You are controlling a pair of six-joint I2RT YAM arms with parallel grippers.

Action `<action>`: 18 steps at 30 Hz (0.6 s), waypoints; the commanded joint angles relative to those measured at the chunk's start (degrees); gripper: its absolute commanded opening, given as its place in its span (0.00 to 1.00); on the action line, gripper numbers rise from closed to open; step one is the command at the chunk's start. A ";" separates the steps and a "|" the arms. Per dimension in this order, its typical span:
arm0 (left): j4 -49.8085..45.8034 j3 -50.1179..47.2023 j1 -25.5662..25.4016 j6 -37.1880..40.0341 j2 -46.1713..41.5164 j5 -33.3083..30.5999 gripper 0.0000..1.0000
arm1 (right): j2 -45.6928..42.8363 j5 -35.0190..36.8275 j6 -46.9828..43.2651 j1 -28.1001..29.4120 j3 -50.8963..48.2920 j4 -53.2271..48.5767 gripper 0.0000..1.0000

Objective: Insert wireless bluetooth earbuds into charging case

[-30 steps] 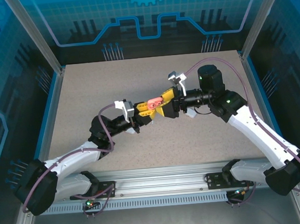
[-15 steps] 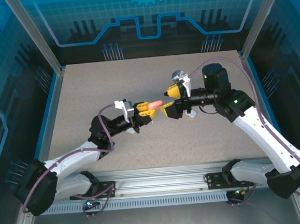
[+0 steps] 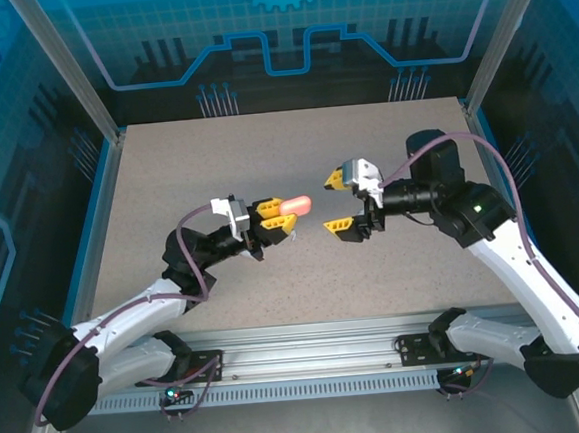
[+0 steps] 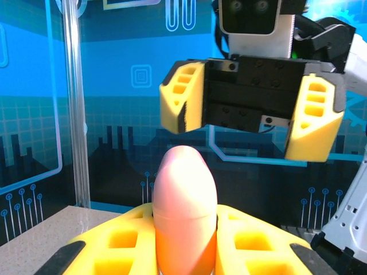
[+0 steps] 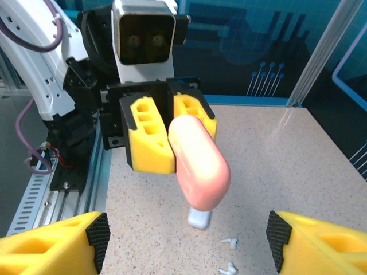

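one gap separates the left hand [image 3: 278, 218], clamping a pink case [image 3: 295, 205], from the right hand [image 3: 336, 204], spread wide; both far from the counter [image 3: 165, 166] edges.

- Two claws of mine: the left claw [image 3: 282, 218] and the right claw [image 3: 330, 204].
- One salmon-pink case [image 3: 294, 205].
- One white pebble-shaped piece [image 5: 198, 218] on the desk [image 3: 167, 186], half hidden behind the pink case; I cannot tell whether it is a case.
- Two white earbuds [image 5: 230, 242] that I can make out from my right wrist, lying near each other.
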 commanded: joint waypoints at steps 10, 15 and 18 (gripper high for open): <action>0.83 -0.39 -0.16 -0.99 -0.74 2.13 0.00 | 6.77 -4.66 -2.35 3.75 3.70 -1.49 0.62; 0.77 -0.41 -0.19 -1.04 -0.73 1.78 0.00 | 8.11 -5.84 -1.00 4.29 3.97 -0.89 0.55; 0.85 -0.48 -0.15 -1.09 -0.59 1.44 0.00 | 8.90 -6.04 -0.45 4.65 4.23 -0.86 0.52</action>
